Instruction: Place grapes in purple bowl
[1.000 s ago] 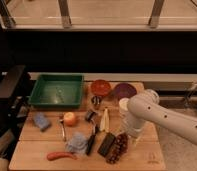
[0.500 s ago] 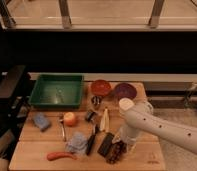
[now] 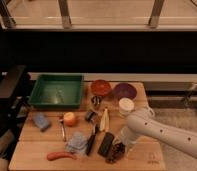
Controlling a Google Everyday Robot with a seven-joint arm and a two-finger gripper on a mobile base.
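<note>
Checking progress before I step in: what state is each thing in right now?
grapes: lying on the table beside the black block
purple bowl: upright, no grapes inside
orange-red bowl: upright
white cup: upright
gripper: low over the grapes

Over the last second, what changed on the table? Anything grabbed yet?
The arm dropped lower and forward, bringing the gripper down onto the grapes near the table's front edge, beside the black block. Whether it has hold of them cannot be seen. The grapes look unmoved. The purple bowl, orange-red bowl, white cup and green tray stayed where they were.
</note>
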